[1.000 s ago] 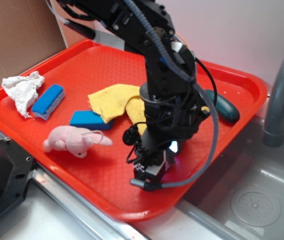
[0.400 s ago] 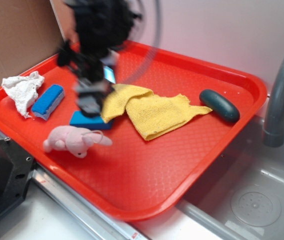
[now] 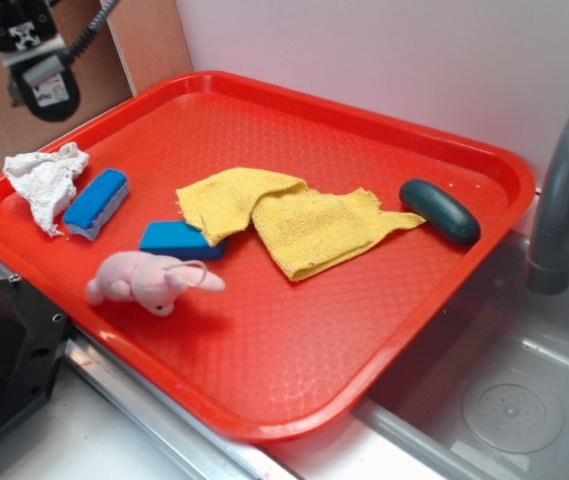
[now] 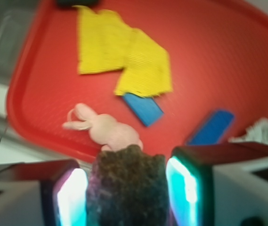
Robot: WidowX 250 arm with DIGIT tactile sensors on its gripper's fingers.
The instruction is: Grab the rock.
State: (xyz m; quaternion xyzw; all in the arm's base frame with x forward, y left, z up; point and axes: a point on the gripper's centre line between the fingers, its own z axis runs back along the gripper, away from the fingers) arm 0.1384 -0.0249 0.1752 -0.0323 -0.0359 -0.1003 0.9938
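Up at the tray's point(image 3: 264, 425) far left corner, end effector point(image 4: 124, 188) is now clamped on the rock point(image 4: 126, 186), lifted clear from the near edge it worked a second ago, so grab looks done.

The tool point(image 4: 126, 188) is raised high (at the exterior view's top-left corner), fingers point(image 4: 72, 197) clamped on the rock point(image 4: 126, 186).

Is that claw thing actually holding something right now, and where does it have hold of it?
Yes. The gripper holds the rock, a rough dark lump, pinched by its two sides between the fingers.
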